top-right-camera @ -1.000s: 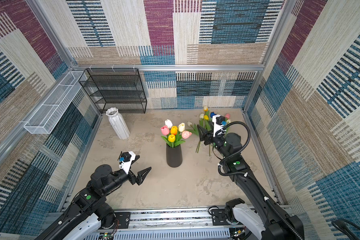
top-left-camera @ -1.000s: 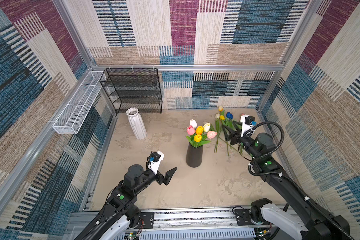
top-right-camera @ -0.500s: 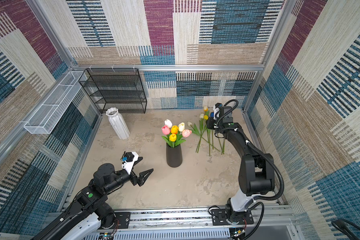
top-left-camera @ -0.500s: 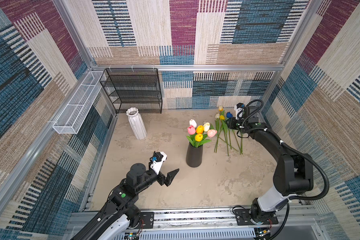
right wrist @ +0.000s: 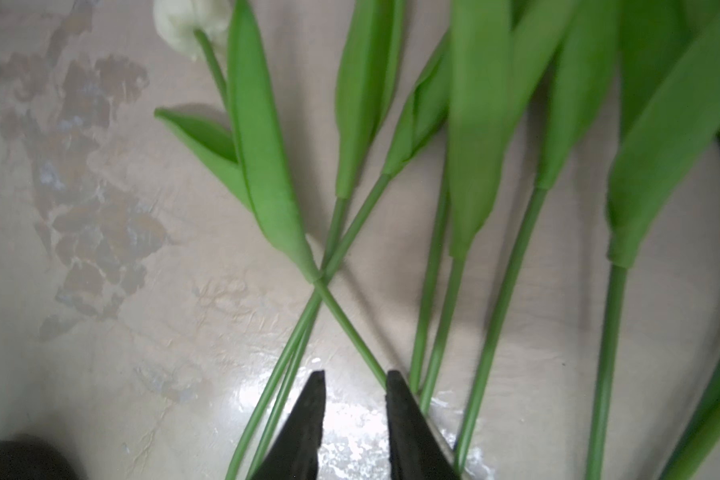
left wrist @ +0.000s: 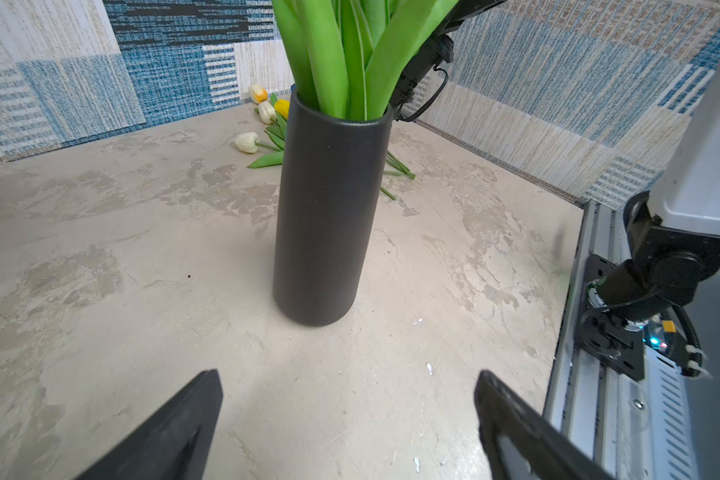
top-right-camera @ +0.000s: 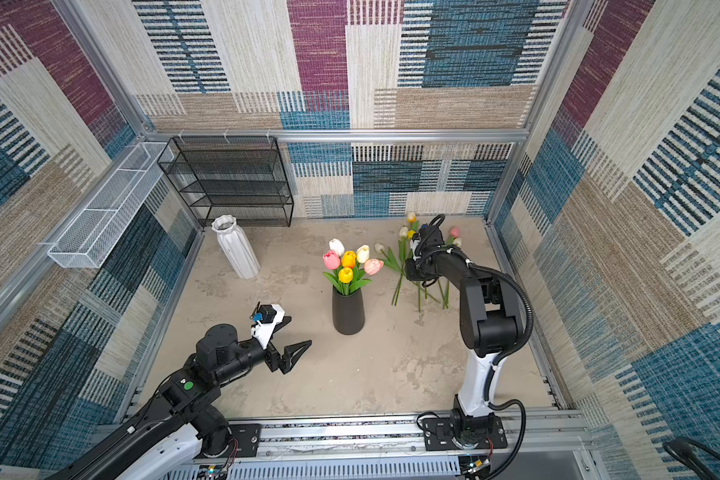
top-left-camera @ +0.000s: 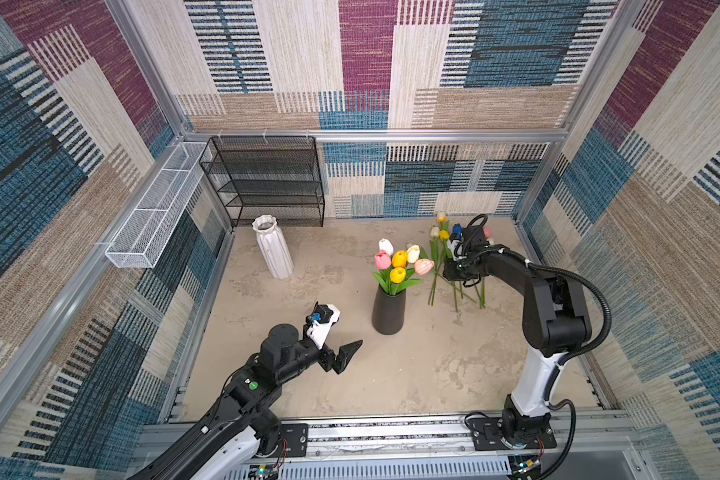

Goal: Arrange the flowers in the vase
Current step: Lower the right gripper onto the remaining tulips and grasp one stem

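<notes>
On the far right of the tabletop (top-left-camera: 391,374), just right of the black vase (top-left-camera: 388,311) that already held several tulips (top-left-camera: 399,259), the loose flowers (right wrist: 267,166) lay with stems fanned out and some crossing. The next pick seemed to be in hand: the right gripper (right wrist: 355,374) hung low over them, jaws narrow with nothing visibly between (one stem ran under a fingertip (right wrist: 404,399)), so it needed to centre on a single stem and close. Near and left of the vase, the left gripper (left wrist: 346,374) stood wide open and empty.
</notes>
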Motion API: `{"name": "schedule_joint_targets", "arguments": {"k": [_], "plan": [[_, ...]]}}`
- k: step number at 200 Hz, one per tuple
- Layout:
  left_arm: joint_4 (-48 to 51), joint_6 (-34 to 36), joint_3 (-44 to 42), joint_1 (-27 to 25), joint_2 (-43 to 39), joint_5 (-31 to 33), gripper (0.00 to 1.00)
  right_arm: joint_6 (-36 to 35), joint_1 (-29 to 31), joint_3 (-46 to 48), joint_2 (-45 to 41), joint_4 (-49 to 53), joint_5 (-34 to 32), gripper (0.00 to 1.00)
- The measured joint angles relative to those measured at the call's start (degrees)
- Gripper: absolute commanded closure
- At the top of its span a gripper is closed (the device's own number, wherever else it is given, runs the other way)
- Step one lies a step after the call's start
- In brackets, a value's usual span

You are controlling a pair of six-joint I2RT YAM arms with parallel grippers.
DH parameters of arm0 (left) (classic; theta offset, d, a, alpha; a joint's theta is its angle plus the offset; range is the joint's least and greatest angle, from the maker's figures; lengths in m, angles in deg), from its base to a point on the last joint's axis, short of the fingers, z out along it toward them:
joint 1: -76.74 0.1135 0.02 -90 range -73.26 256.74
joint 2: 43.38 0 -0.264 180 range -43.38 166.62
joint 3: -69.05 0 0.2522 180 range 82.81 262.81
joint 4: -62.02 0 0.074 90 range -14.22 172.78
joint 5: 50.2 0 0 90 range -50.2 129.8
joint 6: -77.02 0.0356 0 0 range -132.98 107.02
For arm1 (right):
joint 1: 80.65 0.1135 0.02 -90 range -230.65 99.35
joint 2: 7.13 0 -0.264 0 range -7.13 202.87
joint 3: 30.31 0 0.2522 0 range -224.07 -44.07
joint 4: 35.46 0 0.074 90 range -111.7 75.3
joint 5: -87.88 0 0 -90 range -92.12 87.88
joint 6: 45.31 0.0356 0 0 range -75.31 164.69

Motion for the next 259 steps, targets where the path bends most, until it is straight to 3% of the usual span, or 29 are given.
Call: {"name": "schedule_joint_targets", "arguments": {"k": [15, 94, 164, 236, 244, 259], "plan": [[-1.4, -0.15, 0.0, -0.15, 0.66, -0.13, 0.02, -2.51, 0.55, 0.28, 0.07, 0.33, -0.24, 0.61], [-2.64, -0.15, 0.46, -0.17, 1.9, -0.2, 0.02, -13.25, 1.86, -2.4, 5.49, -1.31, -3.65, 0.51], [-3.54, -0.11, 0.46, -0.17, 1.7, -0.17, 0.03, -15.23, 1.86, -2.08, 6.75, -3.82, -2.97, 0.78], [-3.82, 0.04, 0.81, -0.17, 0.85, 0.04, 0.02, -15.43, 2.01, -2.08, 2.25, -4.15, 1.7, 0.91], [-3.82, 0.07, 0.81, -0.17, 0.76, 0.04, 0.02, -15.43, 2.01, -1.99, 1.68, -4.2, 2.27, 0.88], [-3.54, 0.13, 0.85, -0.17, 0.42, 0.11, 0.02, -15.13, 2.01, -1.31, 0.63, -4.31, 3.02, 0.72]]}}
